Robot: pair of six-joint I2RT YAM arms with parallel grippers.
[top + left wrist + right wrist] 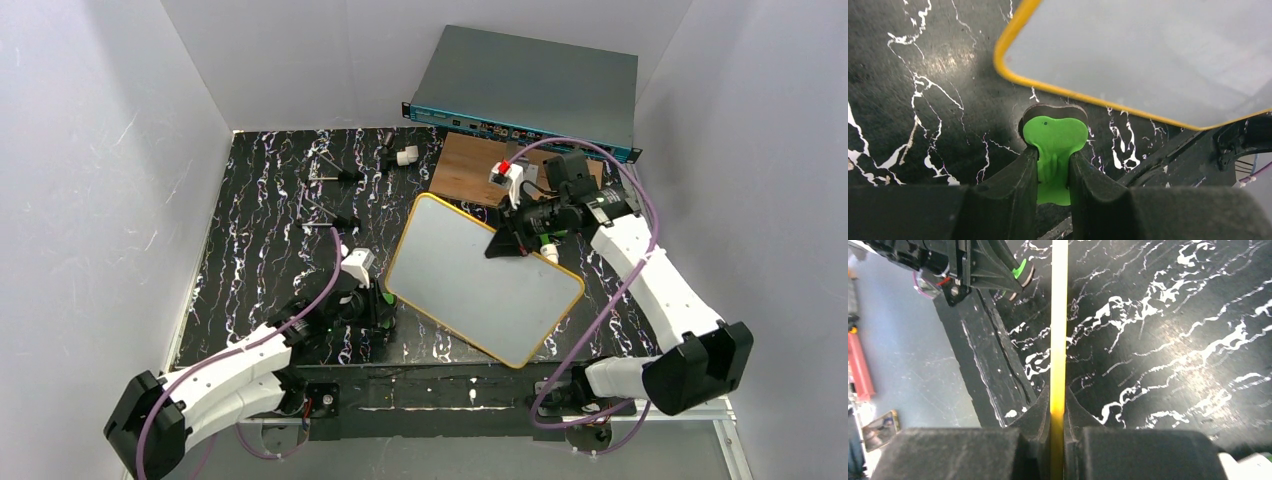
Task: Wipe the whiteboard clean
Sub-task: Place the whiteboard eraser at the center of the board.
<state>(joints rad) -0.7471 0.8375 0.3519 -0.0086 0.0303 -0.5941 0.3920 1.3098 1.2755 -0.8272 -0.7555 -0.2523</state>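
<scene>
- While the right fingers [1040, 415] pinch the whiteboard [485, 280] tight by its yellow rim, it is held up askew above mid-table [260, 220].
- Left fingers [1023, 170], nearly closed, clamp a green pad [1055, 132] just beside the near-left corner, not touching.
- No writing shows; wiping looks pending or finished. A next pass needs the pad flat on the face.
</scene>
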